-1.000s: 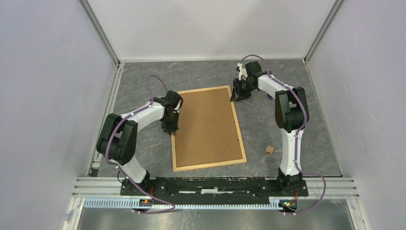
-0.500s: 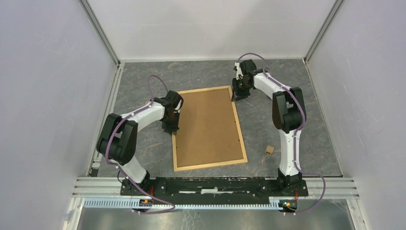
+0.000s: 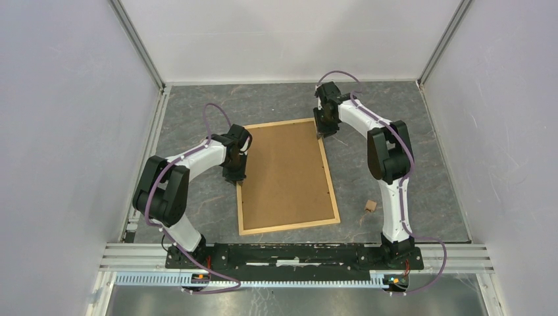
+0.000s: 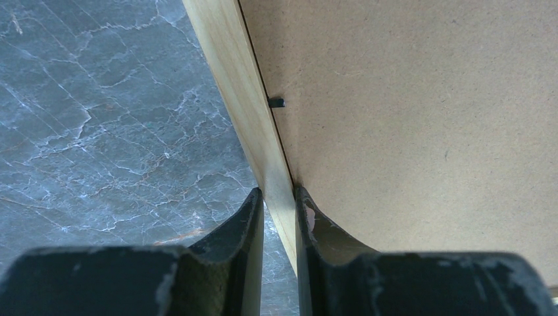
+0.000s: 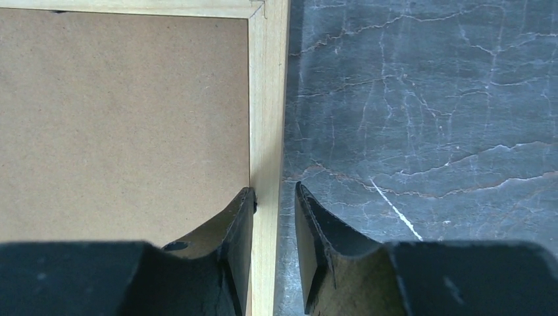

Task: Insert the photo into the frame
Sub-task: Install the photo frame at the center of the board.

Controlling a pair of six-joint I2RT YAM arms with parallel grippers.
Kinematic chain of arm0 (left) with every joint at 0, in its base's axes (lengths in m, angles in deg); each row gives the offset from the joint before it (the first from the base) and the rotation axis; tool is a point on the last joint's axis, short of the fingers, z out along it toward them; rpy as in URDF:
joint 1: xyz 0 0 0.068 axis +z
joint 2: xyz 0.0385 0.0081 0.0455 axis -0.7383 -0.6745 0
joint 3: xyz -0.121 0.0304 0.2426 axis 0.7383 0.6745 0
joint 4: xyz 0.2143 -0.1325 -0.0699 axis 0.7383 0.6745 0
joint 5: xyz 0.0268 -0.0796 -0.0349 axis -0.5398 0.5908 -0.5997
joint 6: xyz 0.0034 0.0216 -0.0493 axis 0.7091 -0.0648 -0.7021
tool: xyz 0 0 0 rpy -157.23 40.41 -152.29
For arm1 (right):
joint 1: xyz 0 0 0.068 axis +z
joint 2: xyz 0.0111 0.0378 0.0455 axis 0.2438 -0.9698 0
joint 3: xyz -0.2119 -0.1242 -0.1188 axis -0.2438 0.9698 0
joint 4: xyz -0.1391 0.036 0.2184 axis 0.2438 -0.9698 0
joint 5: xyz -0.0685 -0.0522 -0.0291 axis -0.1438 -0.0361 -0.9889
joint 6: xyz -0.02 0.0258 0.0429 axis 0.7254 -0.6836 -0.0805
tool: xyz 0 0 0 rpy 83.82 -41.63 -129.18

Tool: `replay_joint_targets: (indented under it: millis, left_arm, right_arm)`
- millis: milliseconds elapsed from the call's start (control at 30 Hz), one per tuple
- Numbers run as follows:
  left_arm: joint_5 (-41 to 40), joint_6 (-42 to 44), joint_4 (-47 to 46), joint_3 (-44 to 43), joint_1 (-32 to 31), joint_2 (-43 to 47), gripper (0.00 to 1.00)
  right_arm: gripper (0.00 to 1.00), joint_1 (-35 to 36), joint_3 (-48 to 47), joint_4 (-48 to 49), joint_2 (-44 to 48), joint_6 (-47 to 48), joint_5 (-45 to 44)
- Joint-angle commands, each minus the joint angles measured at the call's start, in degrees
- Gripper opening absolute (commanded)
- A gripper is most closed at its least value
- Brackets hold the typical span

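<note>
1. Frame lies flat and back side up in the middle of the grey marbled worktop, between the two arms. Its brown backing panel faces up, edged by thin light wood strips.
2. Left claw is on the frame's left long strip, roughly midway along it. The jaws are narrow, with one finger on the outer worktop side and the other on the panel side. Both fingers press the strip, so the claw is clamped on the frame.
3. Small black tab sits at the panel's edge just ahead of the left claw.
4. Right claw straddles the right long strip close to the frame's far right corner. The inner finger touches the strip at the panel side. The outer finger stands just off the strip, with a sliver of worktop showing between them. The jaws are slightly apart and grip nothing.
5. Small wooden block lies on the worktop right of the frame's near right corner, apart from the frame and close to the right arm.
</note>
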Motion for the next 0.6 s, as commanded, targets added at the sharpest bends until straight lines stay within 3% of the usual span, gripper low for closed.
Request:
replay_joint_targets:
  millis: [0,267,567]
  left_arm:
    - [1.01,2.58,1.64,0.85,-0.75,1.08,0.02]
    - [1.01,2.63,1.68,0.93,-0.88,1.32,0.02]
    - [1.01,2.58,1.70,0.94,-0.99,1.43,0.02]
  right_arm:
    - [0.35,0.05,6.47,-2.69,-7.46,1.55,-12.94]
    - [0.39,0.34,10.07,-2.38,-5.51,1.65,-13.09]
    - [0.50,0.48,14.22,-0.91,-2.09,3.09,-8.87]
